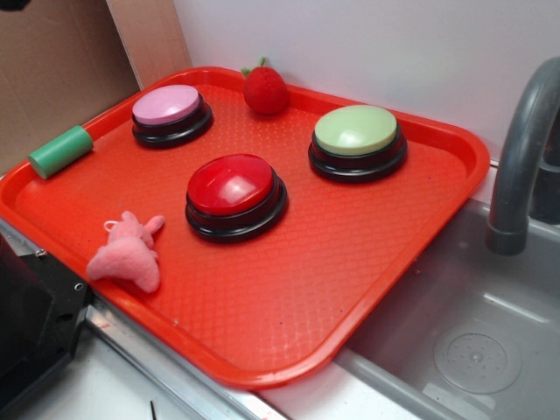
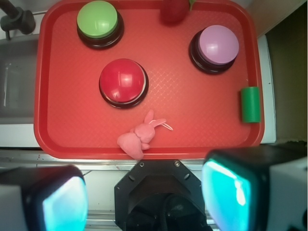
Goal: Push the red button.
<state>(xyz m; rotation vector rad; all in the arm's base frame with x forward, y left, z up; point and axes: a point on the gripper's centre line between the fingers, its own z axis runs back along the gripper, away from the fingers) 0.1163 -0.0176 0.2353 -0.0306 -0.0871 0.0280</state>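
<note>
In the exterior view, the red button (image 1: 234, 185) sits near the middle of the tray (image 1: 350, 289), untouched, with bare tray all round it. The pink button (image 1: 170, 107) is at upper left, the green button (image 1: 357, 131) at upper right, and a strawberry (image 1: 265, 89) lies between them at the far rim. A pink bunny (image 1: 129, 254) lies at the lower left of the tray, and a green cylinder (image 1: 60, 150) rests on the left rim. A sink (image 1: 472, 332) and tap (image 1: 525, 149) fill the right side. My hand is not visible here; I judge the spacing leaves me a clean path down onto the red dome.

In the wrist view I look down from well above. My hand (image 2: 144, 202) frames the bottom of the picture, its two fingers (image 2: 226, 192) spread wide apart with nothing between them. The red button lies left of centre, above the bunny. The green one is at upper left, the pink at upper right. I am not over the red dome yet, so the press is not begun.
</note>
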